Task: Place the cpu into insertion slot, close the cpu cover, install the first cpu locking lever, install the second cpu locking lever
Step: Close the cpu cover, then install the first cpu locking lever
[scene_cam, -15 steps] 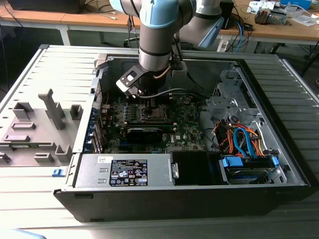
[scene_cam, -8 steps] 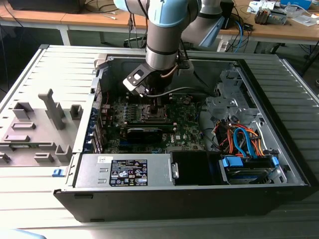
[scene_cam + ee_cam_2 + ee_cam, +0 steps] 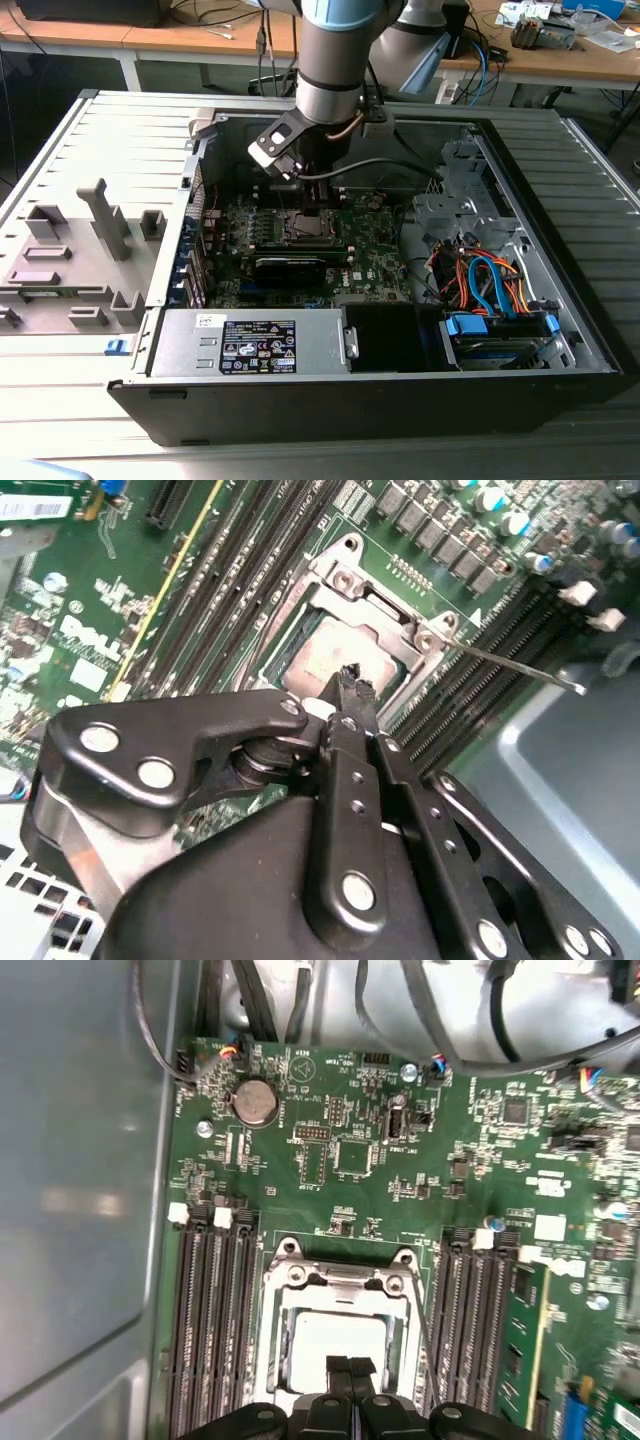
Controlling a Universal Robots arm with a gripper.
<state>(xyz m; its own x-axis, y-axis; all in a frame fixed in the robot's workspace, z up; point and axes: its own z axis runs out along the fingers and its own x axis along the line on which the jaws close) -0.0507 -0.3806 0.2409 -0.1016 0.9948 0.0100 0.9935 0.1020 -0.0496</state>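
The pincer [image 3: 350,1365], its tips shut together, hangs over the cpu [image 3: 330,1335] seated in the insertion slot [image 3: 272,1310].

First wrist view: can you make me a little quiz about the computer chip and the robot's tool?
1. True or false: the cpu shows through the cut-out of the cpu cover.
2. Pick one. The tool above the cpu is: A wide open, B shut, C gripping a cable.
3. Fill in: the motherboard is coloured ____.
Key: 1 true; 2 B; 3 green.
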